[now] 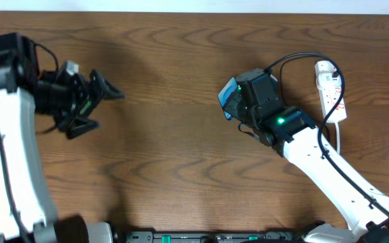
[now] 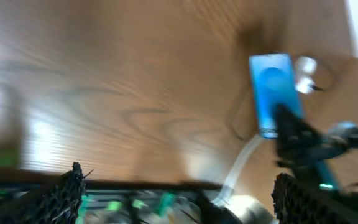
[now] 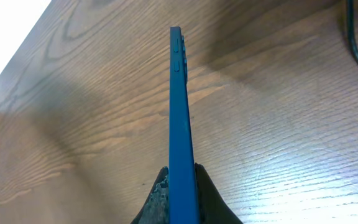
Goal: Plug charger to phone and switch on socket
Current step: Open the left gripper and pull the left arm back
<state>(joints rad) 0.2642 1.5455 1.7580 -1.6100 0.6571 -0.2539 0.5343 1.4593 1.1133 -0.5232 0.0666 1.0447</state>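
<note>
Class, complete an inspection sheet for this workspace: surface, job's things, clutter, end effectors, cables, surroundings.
Surface: brown wood-grain table.
Job's things: phone held on edge; socket at the far right; charger looping beside it, plug tip not visible.
Clutter: nothing seen.
End effectors: right end effector shut on the phone; left end effector open, holding nothing.
Cables: white cord running from the socket toward the near edge.
Surroundings: pale strip beyond the table's far edge.
</note>
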